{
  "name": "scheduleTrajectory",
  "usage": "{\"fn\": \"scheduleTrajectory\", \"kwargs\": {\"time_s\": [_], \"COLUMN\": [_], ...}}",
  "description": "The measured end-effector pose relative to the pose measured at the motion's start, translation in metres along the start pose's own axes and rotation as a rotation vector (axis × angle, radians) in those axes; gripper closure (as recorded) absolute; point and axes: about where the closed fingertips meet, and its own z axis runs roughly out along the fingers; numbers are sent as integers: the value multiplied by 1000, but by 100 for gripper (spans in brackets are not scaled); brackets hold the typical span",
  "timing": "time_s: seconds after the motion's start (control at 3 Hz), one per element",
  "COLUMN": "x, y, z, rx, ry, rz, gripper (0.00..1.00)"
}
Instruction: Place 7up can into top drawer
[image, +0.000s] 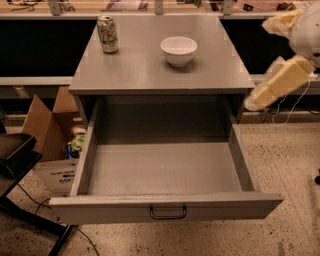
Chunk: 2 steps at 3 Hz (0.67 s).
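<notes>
The 7up can (107, 34) stands upright at the back left of the grey cabinet top (145, 70). The top drawer (165, 172) is pulled fully out below, with nothing in it; its flat front panel carries a dark wire handle (168, 213). My gripper (258, 65) hangs in the air at the right edge of the view, beside the cabinet's right side and far from the can. Its two cream fingers (277, 82) are spread apart with nothing between them.
A white bowl (178, 50) sits on the cabinet top right of centre. An open cardboard box (50, 135) with items stands on the floor left of the drawer. A dark chair base (15, 165) is at the lower left. Cables (295, 107) trail on the right.
</notes>
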Motion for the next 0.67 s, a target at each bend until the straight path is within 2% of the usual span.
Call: {"fn": "scheduleTrajectory", "kwargs": {"time_s": [0.33,0.67], "x": [-56,-108], "y": [-42,-69], "z": [25,53], "rx": [73,129], "ry": [-232,-333], "rz": [14,41], "gripper": [0,0]}}
